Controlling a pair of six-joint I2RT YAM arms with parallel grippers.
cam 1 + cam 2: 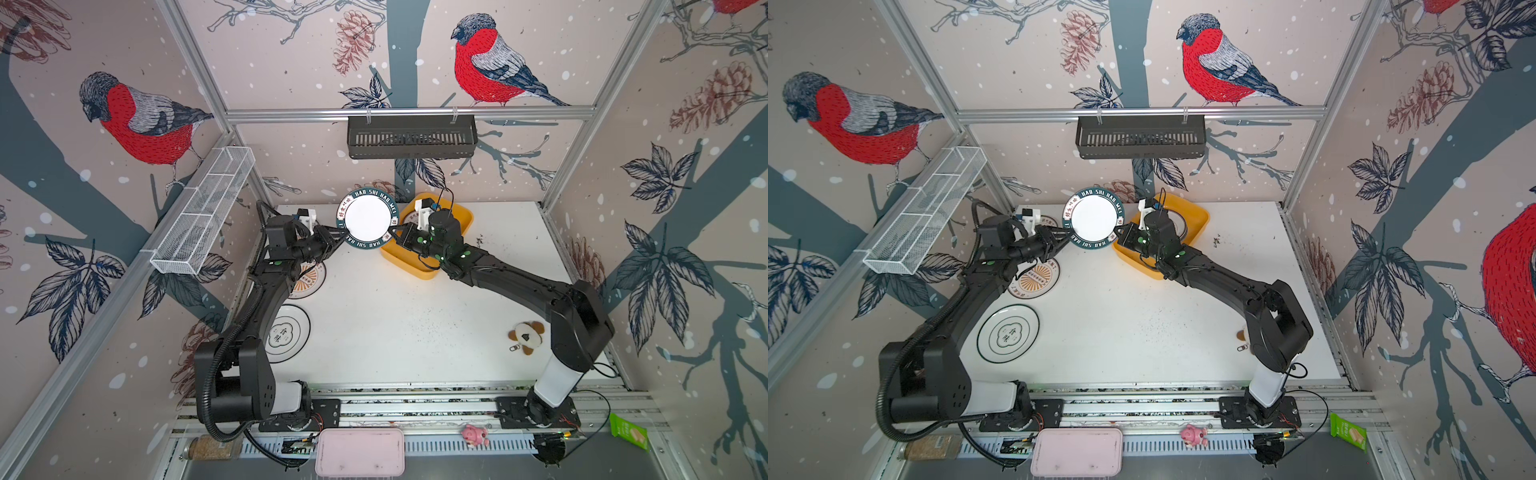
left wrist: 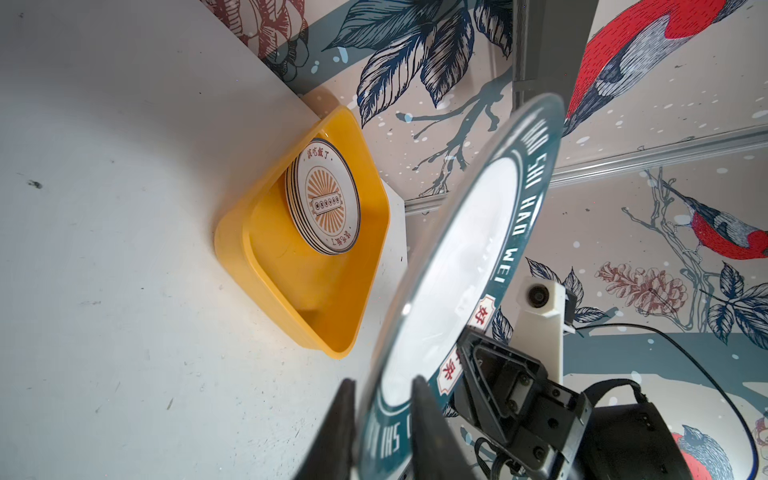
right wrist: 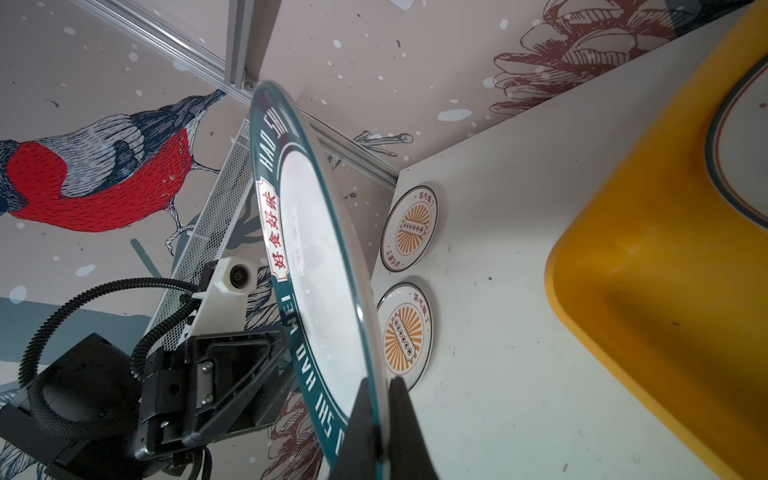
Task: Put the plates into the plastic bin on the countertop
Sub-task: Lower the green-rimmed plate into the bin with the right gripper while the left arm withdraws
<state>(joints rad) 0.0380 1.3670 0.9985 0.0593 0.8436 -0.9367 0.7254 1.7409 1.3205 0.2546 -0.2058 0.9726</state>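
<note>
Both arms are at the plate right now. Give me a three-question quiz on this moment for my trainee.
1. True or false: the right gripper is shut on the rim of the green-rimmed plate.
2. The top plate of the stack in the yellow bin shows: A) an orange sunburst; B) plain black rings; C) a broad green lettered rim.
3. In the right wrist view, how many sunburst plates lie on the countertop outside the bin?
Key: 1 true; 2 A; 3 two.

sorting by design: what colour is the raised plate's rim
Dark teal-green with white lettering; the plate shows best in a top view.
</note>
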